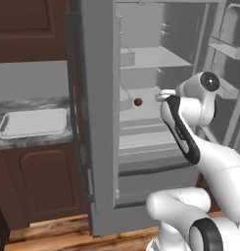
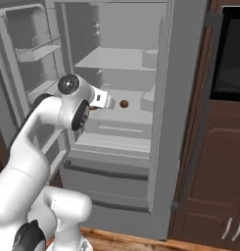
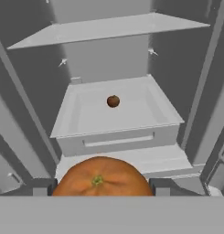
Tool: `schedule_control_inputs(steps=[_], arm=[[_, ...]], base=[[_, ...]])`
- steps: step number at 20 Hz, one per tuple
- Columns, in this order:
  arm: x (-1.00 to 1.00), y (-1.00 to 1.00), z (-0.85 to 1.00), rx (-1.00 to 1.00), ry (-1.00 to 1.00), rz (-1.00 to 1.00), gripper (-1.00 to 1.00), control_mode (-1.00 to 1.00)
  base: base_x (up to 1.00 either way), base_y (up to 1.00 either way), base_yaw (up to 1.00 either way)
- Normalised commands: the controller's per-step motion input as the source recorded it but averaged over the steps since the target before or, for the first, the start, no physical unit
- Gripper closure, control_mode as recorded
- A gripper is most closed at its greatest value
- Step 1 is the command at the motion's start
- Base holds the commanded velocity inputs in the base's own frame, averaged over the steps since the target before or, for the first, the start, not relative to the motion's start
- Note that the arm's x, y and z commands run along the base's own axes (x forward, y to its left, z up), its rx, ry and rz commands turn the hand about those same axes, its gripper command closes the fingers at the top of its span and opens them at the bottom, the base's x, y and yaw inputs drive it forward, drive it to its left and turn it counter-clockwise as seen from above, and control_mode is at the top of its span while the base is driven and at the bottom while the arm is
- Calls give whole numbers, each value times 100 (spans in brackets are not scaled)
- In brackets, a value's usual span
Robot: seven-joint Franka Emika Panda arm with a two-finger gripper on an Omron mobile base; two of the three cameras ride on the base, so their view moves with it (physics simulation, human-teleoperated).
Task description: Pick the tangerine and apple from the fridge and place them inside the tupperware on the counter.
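Note:
The bright orange tangerine (image 3: pixel 101 177) sits between my two dark fingertips (image 3: pixel 42 187), so my gripper (image 3: pixel 102 188) is shut on it. The gripper (image 1: pixel 163 95) hangs just in front of the open fridge (image 1: pixel 99 122), level with its middle shelf. The dark reddish-brown apple (image 3: pixel 113 101) rests alone on that pale shelf tray, farther in than the gripper; the apple (image 1: pixel 138 102) (image 2: pixel 124 104) is apart from the hand. The white tupperware (image 1: pixel 33 122) lies on the marbled counter (image 1: pixel 28 142), left of the fridge.
The fridge's left door (image 1: pixel 94 98) stands open between the counter and the fridge interior. The right door with shelf bins (image 1: pixel 229 46) is open too. Dark wooden cabinets and an oven front (image 2: pixel 229 54) flank the fridge on the right.

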Motion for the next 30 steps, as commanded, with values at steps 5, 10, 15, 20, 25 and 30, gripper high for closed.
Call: schedule_control_inputs(steps=[5,10,15,20,25,30], arm=[[0,0,0,0,0,0,100,100],[0,0,0,0,0,0,100,100],[0,0,0,0,0,0,100,100],[0,0,0,0,0,0,100,100],[0,0,0,0,0,0,100,100],[0,0,0,0,0,0,100,100]], base=[[-82,7,0],[-37,42,0],[-22,69,0],[-1,86,0],[0,87,0],[0,59,0]])
